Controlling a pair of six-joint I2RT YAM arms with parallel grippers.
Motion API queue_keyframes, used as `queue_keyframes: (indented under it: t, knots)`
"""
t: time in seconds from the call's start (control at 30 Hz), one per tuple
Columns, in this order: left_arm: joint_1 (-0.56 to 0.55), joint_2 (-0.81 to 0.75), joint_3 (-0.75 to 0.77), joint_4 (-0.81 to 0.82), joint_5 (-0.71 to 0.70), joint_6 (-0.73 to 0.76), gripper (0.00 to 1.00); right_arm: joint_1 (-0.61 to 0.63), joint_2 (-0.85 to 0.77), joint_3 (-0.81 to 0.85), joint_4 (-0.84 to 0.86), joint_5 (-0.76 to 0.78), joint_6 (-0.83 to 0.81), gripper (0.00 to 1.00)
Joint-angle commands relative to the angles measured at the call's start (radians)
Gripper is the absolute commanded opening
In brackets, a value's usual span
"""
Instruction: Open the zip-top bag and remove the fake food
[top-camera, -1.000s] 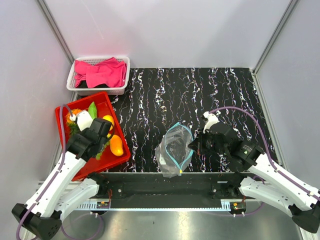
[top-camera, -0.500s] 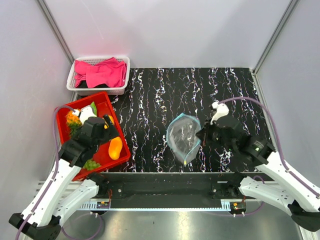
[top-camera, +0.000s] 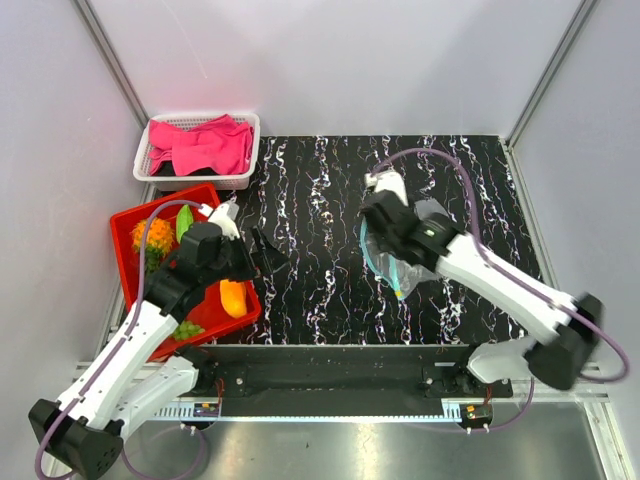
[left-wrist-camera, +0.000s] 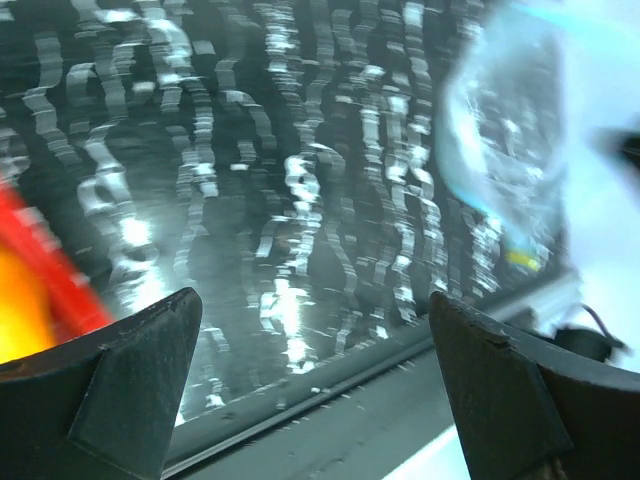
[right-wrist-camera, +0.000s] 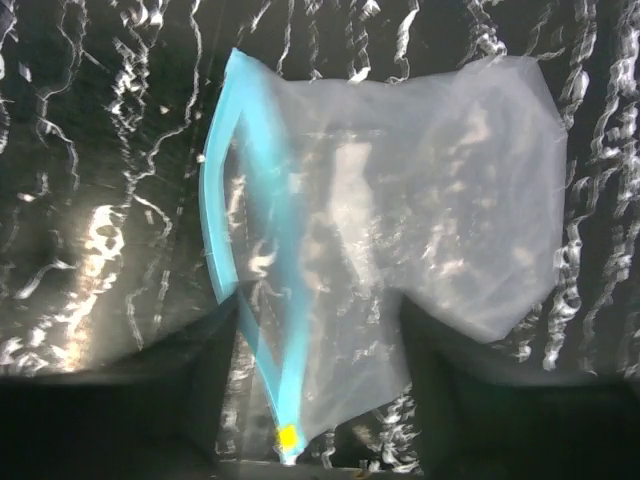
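Observation:
The zip-top bag (top-camera: 396, 268) lies flat on the black marbled mat with nothing inside it. In the right wrist view the bag (right-wrist-camera: 400, 230) shows its light blue zip strip (right-wrist-camera: 262, 270) parted and a yellow tab (right-wrist-camera: 288, 437). My right gripper (right-wrist-camera: 320, 400) is open, its dark fingers (right-wrist-camera: 150, 400) on either side of the bag's near end. The fake food sits in the red tray (top-camera: 205, 197): a bumpy orange fruit (top-camera: 152, 235), a yellow-orange oval (top-camera: 233, 297) and green pieces (top-camera: 185, 328). My left gripper (top-camera: 266, 254) is open and holds nothing, hanging over the mat just right of the tray.
A white basket (top-camera: 250, 150) with a pink cloth (top-camera: 205, 145) stands at the back left. The left wrist view, blurred, shows the mat's front metal rail (left-wrist-camera: 350, 400), the tray's edge (left-wrist-camera: 40, 260) and the bag (left-wrist-camera: 500, 150) far right. Grey walls close in both sides.
My left gripper opened fully and swung from over the tray rightward onto the mat. My right gripper let go of the bag and opened, and its arm reached further back.

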Motion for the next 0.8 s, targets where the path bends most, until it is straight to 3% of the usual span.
queue_keyframes:
  t: [0.0, 0.1, 0.27, 0.4, 0.63, 0.77]
  knots:
    - [-0.031, -0.030, 0.026, 0.148, 0.172, 0.011, 0.99, -0.010, 0.115, 0.126, 0.051, -0.001, -0.030, 0.86]
    - [-0.054, -0.046, 0.026, 0.162, 0.204, 0.017, 0.99, -0.008, 0.146, 0.166, 0.050, -0.058, 0.003, 1.00]
    - [-0.092, -0.070, -0.037, 0.307, 0.253, -0.037, 0.99, -0.008, 0.015, 0.130, 0.059, -0.183, 0.114, 1.00]
    - [-0.125, -0.061, -0.104, 0.448, 0.276, -0.093, 0.99, -0.008, -0.136, -0.008, 0.097, -0.263, 0.203, 1.00]
    - [-0.198, -0.032, -0.128, 0.600, 0.258, -0.132, 0.99, -0.008, -0.412, -0.267, 0.140, -0.263, 0.295, 1.00]
    - [-0.230, -0.053, -0.172, 0.726, 0.301, -0.161, 0.99, -0.008, -0.544, -0.393, 0.244, -0.407, 0.300, 1.00]
